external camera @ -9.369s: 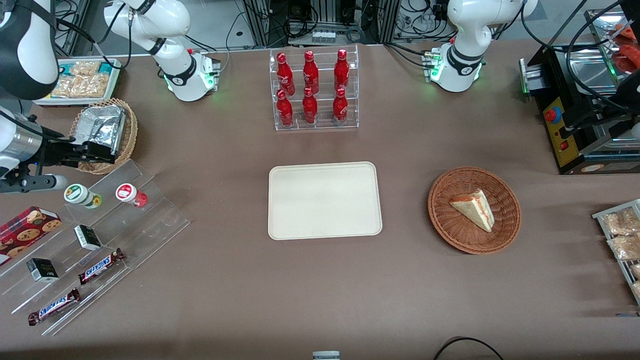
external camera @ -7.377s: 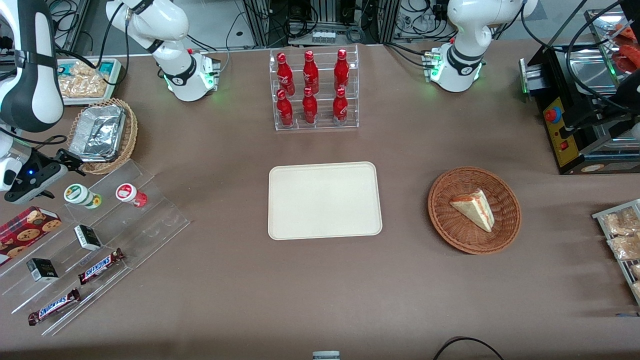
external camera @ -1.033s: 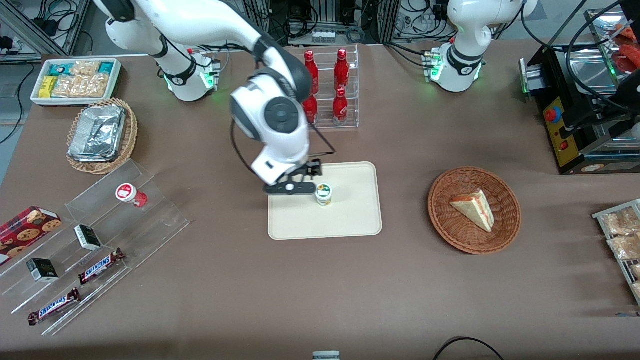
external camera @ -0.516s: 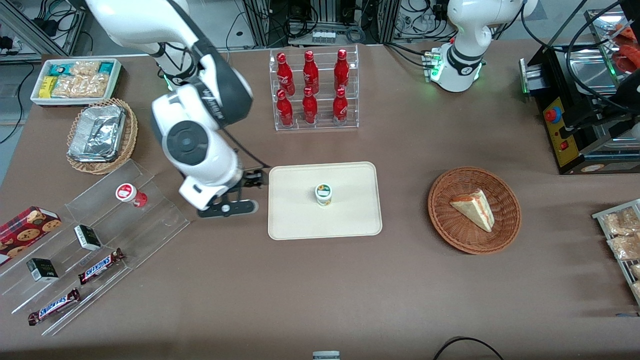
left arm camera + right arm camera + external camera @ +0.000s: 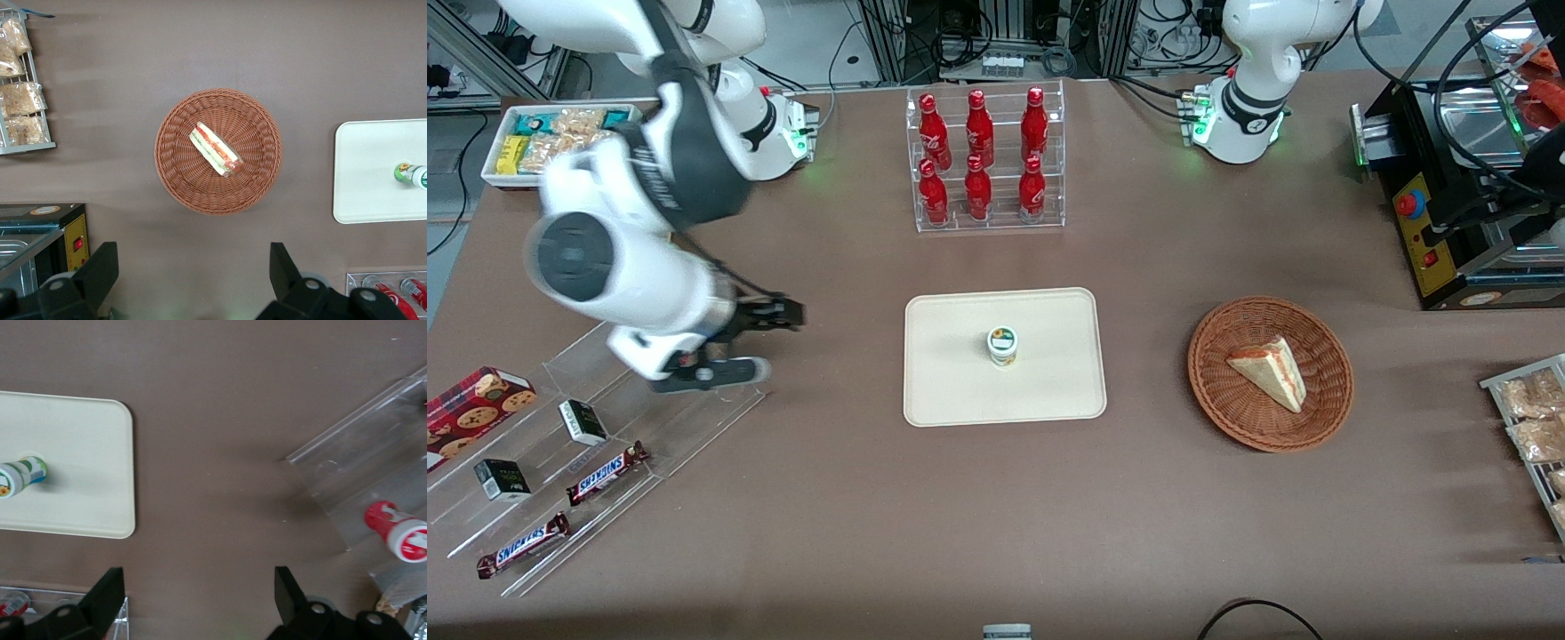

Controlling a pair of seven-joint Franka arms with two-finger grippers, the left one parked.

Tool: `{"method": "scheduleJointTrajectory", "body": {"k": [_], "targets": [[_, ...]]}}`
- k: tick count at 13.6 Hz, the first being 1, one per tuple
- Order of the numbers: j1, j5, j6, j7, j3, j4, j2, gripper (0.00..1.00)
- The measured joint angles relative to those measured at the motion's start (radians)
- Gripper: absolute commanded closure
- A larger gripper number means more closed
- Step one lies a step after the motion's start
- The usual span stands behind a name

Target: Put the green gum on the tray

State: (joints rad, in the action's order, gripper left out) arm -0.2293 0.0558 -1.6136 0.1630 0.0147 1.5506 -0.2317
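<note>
The green gum (image 5: 1002, 346), a small white bottle with a green-rimmed lid, stands upright near the middle of the cream tray (image 5: 960, 391). Nothing touches it. It also shows in the right wrist view (image 5: 20, 477) on the tray (image 5: 87, 440), and in the left wrist view (image 5: 412, 175) on the tray (image 5: 367, 167). My gripper (image 5: 785, 313) is open and empty. It hangs above bare table between the tray and the clear acrylic stand, well away from the gum. In the right wrist view the gripper (image 5: 198, 600) has its black fingers (image 5: 107, 593) spread wide.
A red-lidded gum bottle (image 5: 399, 532) lies on the clear acrylic stand (image 5: 373, 460). The stand (image 5: 605, 427) also holds Snickers bars (image 5: 605, 471) and small boxes. A rack of red cola bottles (image 5: 983, 160) stands farther from the camera than the tray. A wicker basket (image 5: 1329, 391) holds a sandwich.
My gripper has let go of the green gum and swung from over the tray toward the working arm's end of the table. The gum stays standing on the tray.
</note>
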Motion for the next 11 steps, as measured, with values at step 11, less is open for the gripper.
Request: {"method": "scheduleJointTrajectory", "body": {"k": [11], "targets": [[0.344, -0.042, 0.243, -0.152, 0.060, 0.051, 0.195, 0.00]]}}
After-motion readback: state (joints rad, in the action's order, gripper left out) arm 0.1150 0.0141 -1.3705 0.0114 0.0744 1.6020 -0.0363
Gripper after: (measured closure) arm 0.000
